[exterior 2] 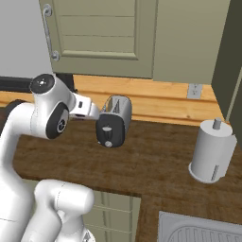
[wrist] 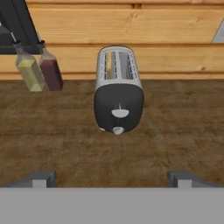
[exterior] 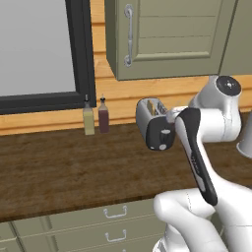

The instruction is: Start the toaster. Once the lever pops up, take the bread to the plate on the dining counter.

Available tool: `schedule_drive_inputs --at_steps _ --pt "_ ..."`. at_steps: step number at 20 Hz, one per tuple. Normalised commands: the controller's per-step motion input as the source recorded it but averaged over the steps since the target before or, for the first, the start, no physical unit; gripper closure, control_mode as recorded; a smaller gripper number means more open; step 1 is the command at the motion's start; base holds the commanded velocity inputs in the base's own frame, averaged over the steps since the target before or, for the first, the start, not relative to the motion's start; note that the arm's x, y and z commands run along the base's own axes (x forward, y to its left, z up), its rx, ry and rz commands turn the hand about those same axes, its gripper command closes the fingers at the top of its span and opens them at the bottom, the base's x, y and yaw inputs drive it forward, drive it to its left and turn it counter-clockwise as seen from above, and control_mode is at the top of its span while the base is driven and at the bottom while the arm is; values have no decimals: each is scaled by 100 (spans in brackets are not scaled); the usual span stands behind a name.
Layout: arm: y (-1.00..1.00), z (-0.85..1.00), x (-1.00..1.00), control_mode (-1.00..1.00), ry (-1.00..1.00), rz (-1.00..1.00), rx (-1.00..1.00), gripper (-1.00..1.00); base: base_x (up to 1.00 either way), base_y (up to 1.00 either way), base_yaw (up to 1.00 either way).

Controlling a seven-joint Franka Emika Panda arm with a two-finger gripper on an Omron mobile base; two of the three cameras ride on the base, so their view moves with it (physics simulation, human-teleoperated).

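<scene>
The silver-grey toaster (wrist: 118, 94) stands on the dark wood counter (wrist: 175, 144), its black end panel facing me with a pale lever and a small round knob (wrist: 117, 130) below it. A tan edge of the bread (exterior: 153, 106) shows in a top slot. My gripper (wrist: 113, 179) is open, higher than the toaster and a short way in front of its black end, nothing between the fingertips (wrist: 41, 178). In the base views the toaster (exterior: 155, 125) (exterior 2: 113, 120) sits just beyond my hand. The plate and the dining counter are out of view.
Two bottles, one yellow (wrist: 29, 72) and one dark red (wrist: 50, 72), stand left of the toaster by the wood wall. A paper towel holder (exterior 2: 211, 151) stands at the right, a sink (exterior 2: 203, 231) at the near right. Olive cabinets (exterior: 167, 39) hang overhead.
</scene>
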Motion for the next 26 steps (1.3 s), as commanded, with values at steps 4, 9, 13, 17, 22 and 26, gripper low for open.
schedule_drive_inputs --at_steps 4,9,13,17,22,26 --pt "0 -37 51 -100 -7 7 0 -100 0 0 0" --pt "2 -14 70 -100 -6 7 0 -100 0 0 0" --pt "1 -4 76 -100 0 3 0 -100 0 0 0" --pt "0 -21 71 -100 0 1 0 -100 0 0 0" --pt "0 -38 50 -100 1 0 0 -100 0 0 0" --pt "0 -29 41 -100 0 0 0 -100 0 0 0"
